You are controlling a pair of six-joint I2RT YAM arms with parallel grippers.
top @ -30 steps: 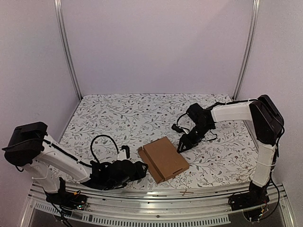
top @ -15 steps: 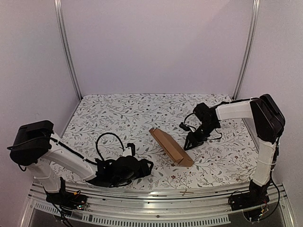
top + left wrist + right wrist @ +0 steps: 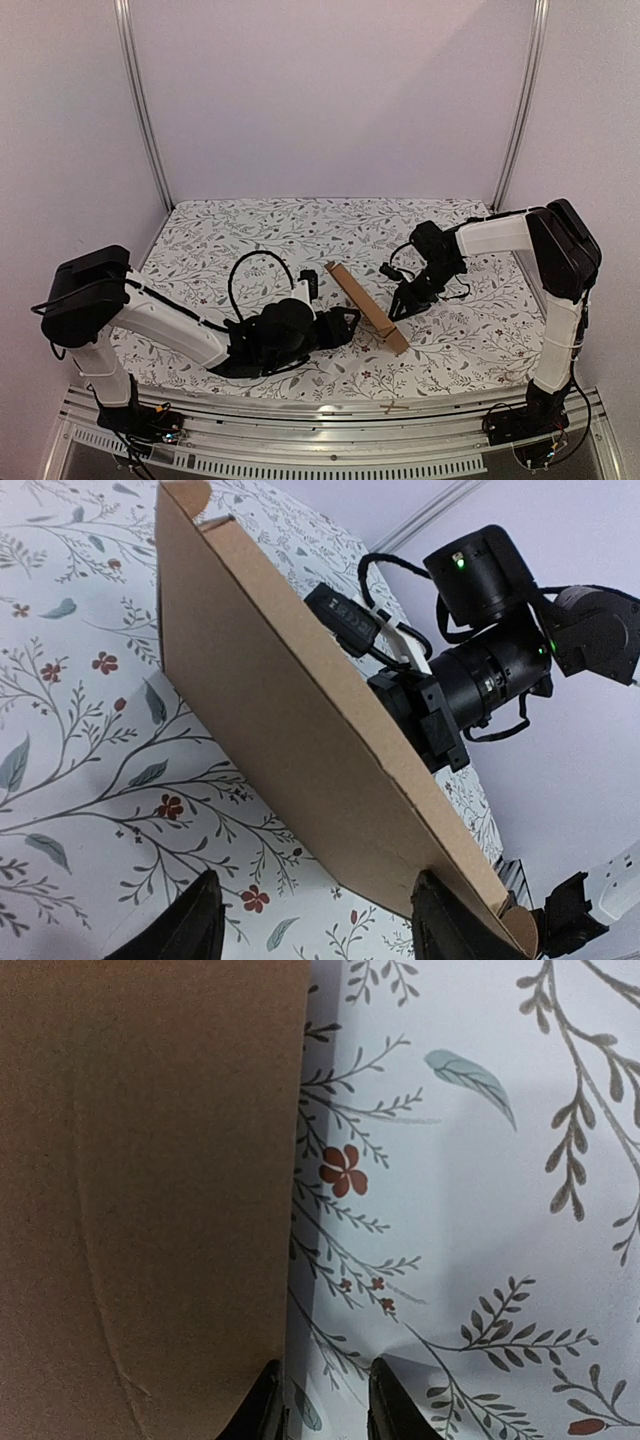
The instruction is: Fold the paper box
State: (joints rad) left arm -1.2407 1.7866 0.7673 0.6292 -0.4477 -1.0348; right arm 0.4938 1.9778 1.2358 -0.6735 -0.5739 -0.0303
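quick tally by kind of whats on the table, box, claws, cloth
paper box: 1
claws: 2, left claw and right claw
floral cloth: 1
total: 4

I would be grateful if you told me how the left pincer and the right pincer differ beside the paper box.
The left pincer gapes wide; the right pincer shows only a narrow gap. The left pincer faces the broad side of the paper box, which stands on edge; the right pincer sits at its other side, one finger beside the cardboard edge. Both are low over the flowered table, holding nothing.
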